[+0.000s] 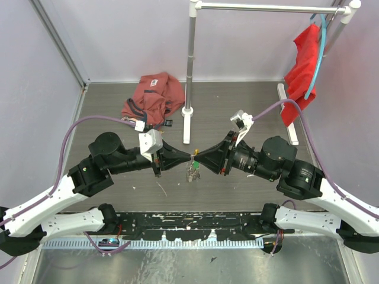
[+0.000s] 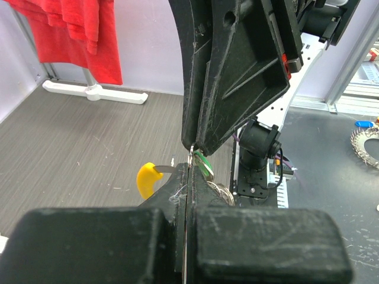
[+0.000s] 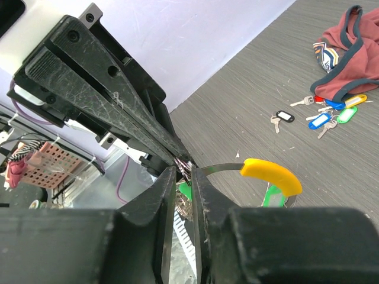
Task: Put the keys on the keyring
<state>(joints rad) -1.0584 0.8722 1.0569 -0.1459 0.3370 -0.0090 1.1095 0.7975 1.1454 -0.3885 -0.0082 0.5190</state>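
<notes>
**Top view.** The left gripper (image 1: 190,155) and right gripper (image 1: 199,158) meet tip to tip over the middle of the table (image 1: 249,106), both held above it. The keyring (image 1: 192,171) hangs just below the meeting point, its silvery keys in a tight bunch. The finger gaps are too small to judge from here. The surface is dark grey woodgrain. A reddish-brown garment (image 1: 154,97) lies crumpled at the far left. A white-footed stand (image 1: 189,65) rises behind the grippers, and a red cloth (image 1: 302,68) hangs from its rail at the right. Pale walls (image 1: 118,35) enclose the cell.

**Left wrist view.** The left fingers (image 2: 254,236) are pressed together, with the ring's thin wire caught in the seam. The yellow tag (image 2: 146,179) curves out to their left. The right gripper reaches in from above, its tips touching the left's. A green tag (image 2: 205,164) sits just beside that contact. The bunched keys are mostly hidden behind the fingers.

**Right wrist view.** The right fingers (image 3: 284,242) stand nearly together, with only a narrow slot between them. Green and silver show in the slot, but I cannot tell whether the fingers clamp the wire or a key. Loose keys (image 3: 324,113) with blue, green, yellow and black tags lie on the table against the garment, well apart from the ring.
</notes>
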